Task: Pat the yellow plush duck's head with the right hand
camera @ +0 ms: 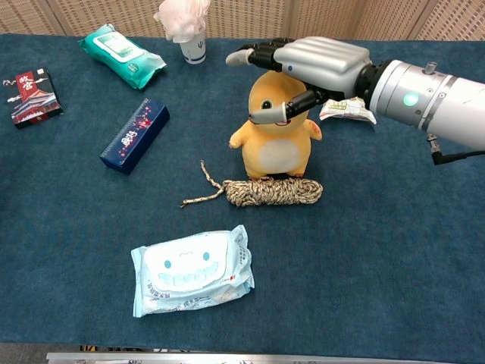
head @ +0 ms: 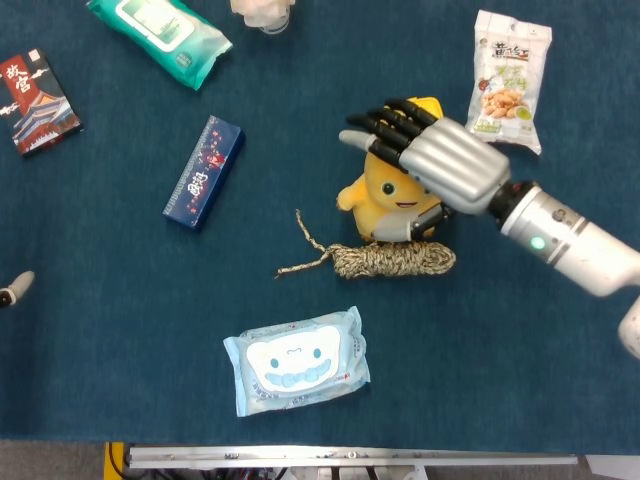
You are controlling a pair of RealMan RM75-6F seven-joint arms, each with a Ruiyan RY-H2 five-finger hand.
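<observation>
1. The yellow plush duck with a pale belly (camera: 277,136) (head: 385,195) stands upright on the blue cloth-covered desk (camera: 394,250), right of centre and toward the far edge. Its long axis runs bottom to head, and its face and belly point toward the near edge.
2. The right robot hand (camera: 307,64) (head: 430,160), silver-backed with black fingers, lies palm down over the duck's head, fingers spread flat and reaching toward the left edge; it grips nothing. The thumb (camera: 276,112) crosses the duck's face.
3. A coil of tan braided rope (camera: 265,191) lies just in front of the duck's feet.
4. Only a grey tip of the left robot hand (head: 12,290) shows at the left edge; I cannot tell how its fingers lie.
</observation>
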